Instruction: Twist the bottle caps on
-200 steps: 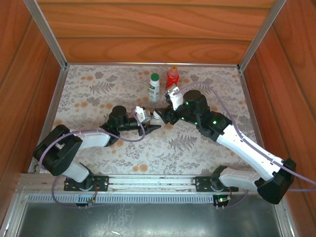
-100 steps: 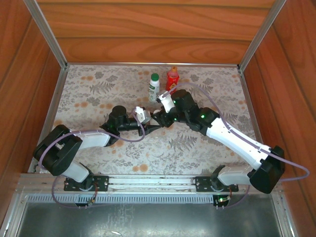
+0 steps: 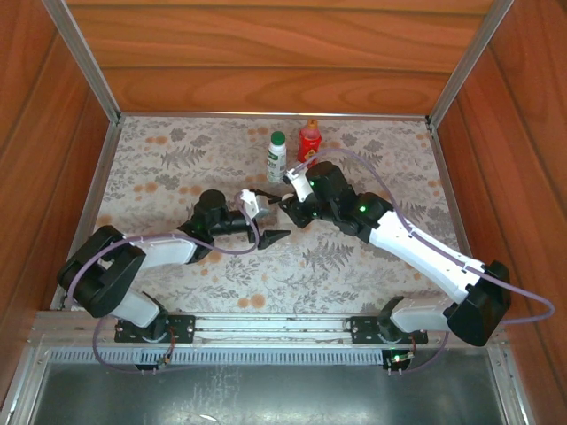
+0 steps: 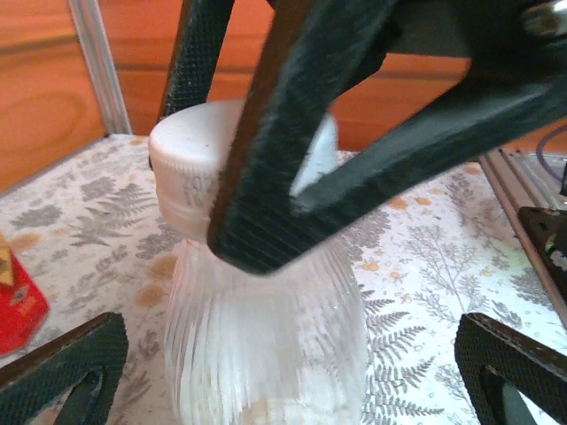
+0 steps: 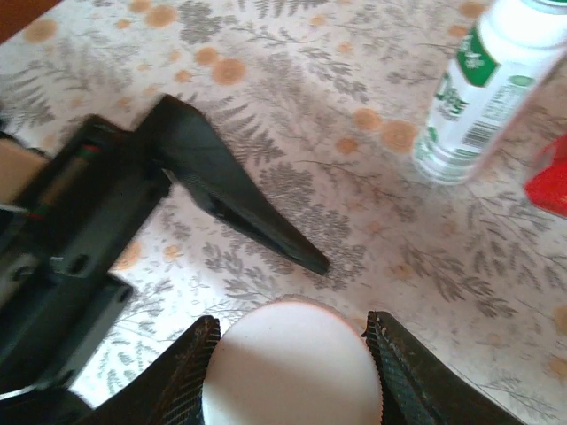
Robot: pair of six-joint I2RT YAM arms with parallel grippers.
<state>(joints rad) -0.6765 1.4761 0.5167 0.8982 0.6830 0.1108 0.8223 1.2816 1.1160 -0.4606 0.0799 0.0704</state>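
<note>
A clear ribbed bottle (image 4: 266, 341) is held upright above the mat with a white cap (image 4: 186, 155) on its neck. My right gripper (image 5: 288, 376) reaches down over it and is shut on the white cap (image 5: 288, 363), one finger on each side. My left gripper (image 3: 271, 221) is wide open, its fingertips (image 4: 80, 354) well apart from the bottle's sides. At the back stand the white labelled bottle (image 3: 276, 161) with a green cap (image 3: 277, 138) and the red bottle (image 3: 309, 143) with a golden-brown cap (image 3: 311, 125).
The floral mat (image 3: 177, 168) is bounded by wooden walls and a metal frame (image 3: 84, 62). The white bottle (image 5: 478, 88) and red bottle (image 5: 551, 173) stand close behind the right gripper. One right finger (image 5: 239, 190) lies just in front of the cap.
My left gripper has opened wide and let go of the clear bottle. The right gripper has shifted down over the bottle and closed on the white cap.
</note>
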